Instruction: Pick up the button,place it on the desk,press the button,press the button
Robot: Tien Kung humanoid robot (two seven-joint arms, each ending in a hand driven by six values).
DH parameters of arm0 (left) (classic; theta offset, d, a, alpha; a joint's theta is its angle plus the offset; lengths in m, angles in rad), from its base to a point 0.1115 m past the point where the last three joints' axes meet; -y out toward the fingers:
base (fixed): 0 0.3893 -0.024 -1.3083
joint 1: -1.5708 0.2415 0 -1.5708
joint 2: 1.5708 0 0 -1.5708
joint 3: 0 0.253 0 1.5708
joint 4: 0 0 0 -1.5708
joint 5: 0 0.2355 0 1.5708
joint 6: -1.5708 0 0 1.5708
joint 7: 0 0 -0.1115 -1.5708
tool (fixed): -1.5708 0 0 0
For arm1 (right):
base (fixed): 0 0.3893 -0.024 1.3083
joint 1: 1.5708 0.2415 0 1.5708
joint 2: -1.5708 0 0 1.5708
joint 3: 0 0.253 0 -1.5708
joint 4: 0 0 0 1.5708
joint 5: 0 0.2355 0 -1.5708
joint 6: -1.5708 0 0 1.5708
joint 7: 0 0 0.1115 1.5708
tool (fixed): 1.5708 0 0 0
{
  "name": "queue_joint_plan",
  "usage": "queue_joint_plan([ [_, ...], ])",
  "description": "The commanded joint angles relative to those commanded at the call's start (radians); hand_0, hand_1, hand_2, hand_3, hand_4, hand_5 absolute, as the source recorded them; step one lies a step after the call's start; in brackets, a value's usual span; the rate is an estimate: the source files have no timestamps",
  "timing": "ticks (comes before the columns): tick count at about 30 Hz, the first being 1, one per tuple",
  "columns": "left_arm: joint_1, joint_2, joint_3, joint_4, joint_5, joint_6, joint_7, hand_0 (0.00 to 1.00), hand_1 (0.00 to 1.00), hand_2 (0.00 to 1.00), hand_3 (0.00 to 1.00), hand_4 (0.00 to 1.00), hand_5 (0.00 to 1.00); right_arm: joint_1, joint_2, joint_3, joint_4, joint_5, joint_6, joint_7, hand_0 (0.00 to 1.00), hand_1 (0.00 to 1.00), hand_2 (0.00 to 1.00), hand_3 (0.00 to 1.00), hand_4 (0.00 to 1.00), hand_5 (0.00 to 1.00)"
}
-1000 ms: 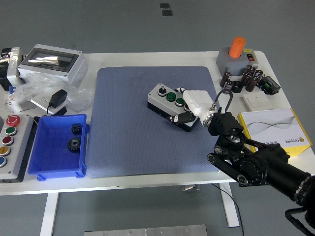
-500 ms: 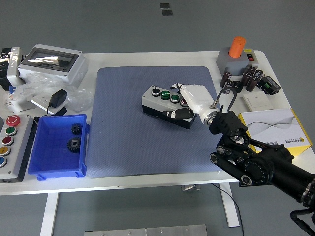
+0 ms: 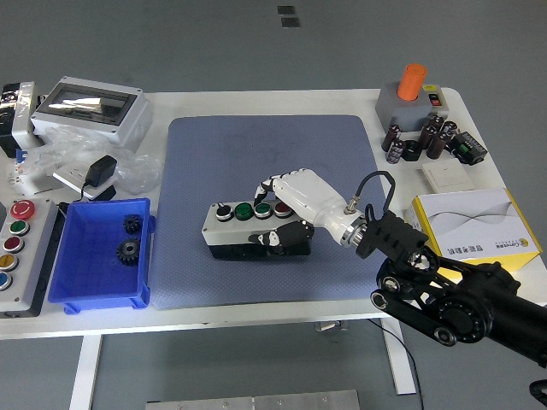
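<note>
The button box (image 3: 238, 229) is a light grey box with a black base, a black knob, two green buttons and a red one. It sits low over the blue mat (image 3: 214, 162), left of centre near the front. My right hand (image 3: 282, 213), white with black fingertips, is shut on the button box: fingers over its top at the right end, thumb against its front side. The right arm (image 3: 444, 299) comes in from the lower right. My left hand is out of view.
A blue bin (image 3: 85, 282) with two black gears stands at the front left, next to a grey panel (image 3: 21, 256) of coloured buttons. A grey enclosure (image 3: 90, 107) and adapter (image 3: 102, 171) lie back left. An orange-topped box (image 3: 410, 98), capacitors (image 3: 419, 137) and a yellow-white box (image 3: 474, 222) stand right.
My right hand has carried the button box from the mat's right-centre to the left and toward the near edge, turning it more level with the table edge.
</note>
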Motion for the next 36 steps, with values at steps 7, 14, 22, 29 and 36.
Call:
queue_joint_plan([
  [7,0.000,0.000,0.000,0.000,0.001,-0.001,-0.001,0.743,0.749,0.589,0.582,0.651,0.110,-0.008,0.006,0.003,-0.029,-0.055,-0.028,0.023,0.097,0.313,0.337,0.454,0.644,0.112],
  [14,-0.001,-0.001,0.000,0.000,0.002,-0.002,-0.001,0.743,0.749,0.590,0.581,0.658,0.119,-0.010,0.005,0.011,-0.047,-0.108,-0.003,0.018,0.119,0.331,0.359,0.459,0.640,0.119],
  [22,-0.001,-0.002,-0.003,0.000,-0.001,-0.004,-0.007,0.743,0.750,0.590,0.582,0.659,0.124,-0.013,0.002,0.028,-0.041,-0.166,0.094,-0.023,0.394,0.621,0.690,0.758,0.691,0.129],
  [29,0.001,-0.003,-0.005,0.000,-0.002,-0.004,-0.010,0.743,0.750,0.592,0.585,0.659,0.127,-0.017,-0.007,0.048,-0.013,-0.189,0.098,-0.045,0.832,0.917,0.998,0.998,0.906,0.279],
  [36,0.000,-0.004,-0.002,0.000,-0.003,-0.005,-0.013,0.743,0.750,0.593,0.587,0.661,0.140,-0.016,-0.014,0.061,0.012,-0.209,0.076,-0.049,0.915,0.983,0.998,0.998,0.956,0.321],
])
